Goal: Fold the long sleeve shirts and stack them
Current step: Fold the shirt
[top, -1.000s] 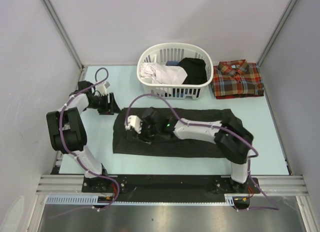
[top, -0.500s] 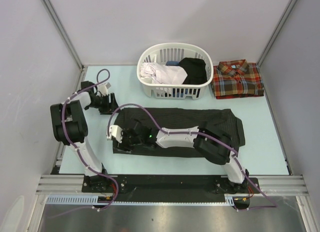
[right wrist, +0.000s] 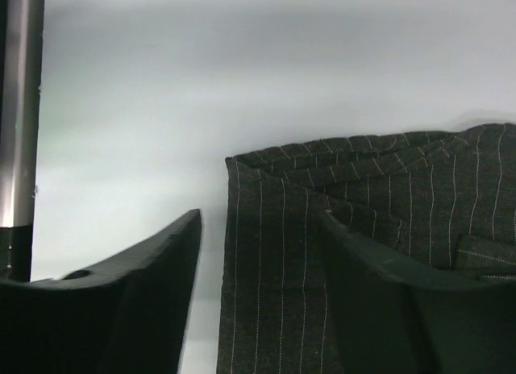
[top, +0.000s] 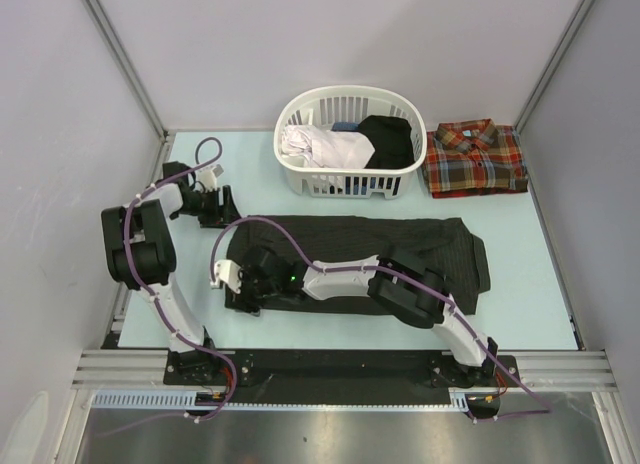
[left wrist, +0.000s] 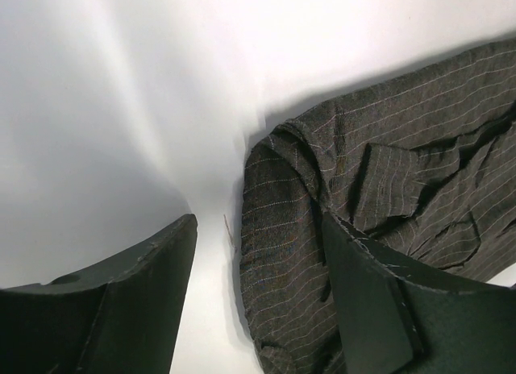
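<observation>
Top external view: pinstriped shirt [top: 330, 234] lies spread lengthwise on the table [top: 545, 294], in front of the basket [top: 345, 184].
Plaid shirt [top: 473, 159]: folded, at the table's far right, just beside the basket.
Left gripper [top: 218, 206]: jaws apart, holding nothing, just off the pinstriped shirt's far left corner.
Right gripper [top: 245, 284]: jaws apart, empty, low over the pinstriped shirt's near left corner, its arm reaching across the cloth.
Inside the basket: white cloth [top: 305, 144], black cloth [top: 390, 139].
</observation>
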Motion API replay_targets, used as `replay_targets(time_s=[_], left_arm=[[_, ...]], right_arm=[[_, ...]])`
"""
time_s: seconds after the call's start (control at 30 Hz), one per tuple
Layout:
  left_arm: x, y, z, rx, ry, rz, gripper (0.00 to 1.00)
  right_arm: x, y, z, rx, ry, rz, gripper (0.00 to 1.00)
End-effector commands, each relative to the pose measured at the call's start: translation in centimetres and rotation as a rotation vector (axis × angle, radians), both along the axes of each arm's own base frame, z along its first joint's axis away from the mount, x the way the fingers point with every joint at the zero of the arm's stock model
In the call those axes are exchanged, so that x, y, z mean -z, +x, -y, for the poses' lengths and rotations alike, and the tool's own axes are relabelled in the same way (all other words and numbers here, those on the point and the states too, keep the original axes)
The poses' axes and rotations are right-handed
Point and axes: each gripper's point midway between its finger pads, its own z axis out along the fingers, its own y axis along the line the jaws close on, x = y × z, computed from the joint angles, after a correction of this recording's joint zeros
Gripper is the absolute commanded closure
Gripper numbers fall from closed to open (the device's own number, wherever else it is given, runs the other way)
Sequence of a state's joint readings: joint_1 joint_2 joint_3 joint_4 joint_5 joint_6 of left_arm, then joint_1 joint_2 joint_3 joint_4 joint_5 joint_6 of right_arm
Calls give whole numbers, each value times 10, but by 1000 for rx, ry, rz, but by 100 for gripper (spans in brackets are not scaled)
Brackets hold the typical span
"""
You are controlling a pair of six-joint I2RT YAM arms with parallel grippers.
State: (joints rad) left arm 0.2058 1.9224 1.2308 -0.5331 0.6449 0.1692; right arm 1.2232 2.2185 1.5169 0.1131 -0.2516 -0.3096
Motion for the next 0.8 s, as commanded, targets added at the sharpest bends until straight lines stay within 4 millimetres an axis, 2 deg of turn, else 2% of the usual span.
replay_targets(time_s=[0.0,0.13,0.37,0.43,0.47,0.63,0.67,0.7,0.77], left_arm=[[16,2,-1,62,64,19,29],[18,0,10,110,78,30,30],[21,1,28,138,50,35,29],[22,0,35,148,29,29,31],[21,1,38,152,19,32,33],[13,2,44,163,-1,50,66],[7,3,45,164,-6,63,71],[3,4,46,167,-9,73,80],[-6,3,49,176,-25,92,87]], right_arm=[[-10,-6,-10,-46,70,34,31],[0,-6,-5,-47,55,38,35],[8,7,5,-17,39,49,68],[6,11,6,-6,43,46,74],[4,12,5,-3,47,48,81],[-5,22,1,25,72,54,100],[-7,24,1,31,77,52,100],[-11,24,0,32,86,52,100],[-15,25,0,40,98,49,100]])
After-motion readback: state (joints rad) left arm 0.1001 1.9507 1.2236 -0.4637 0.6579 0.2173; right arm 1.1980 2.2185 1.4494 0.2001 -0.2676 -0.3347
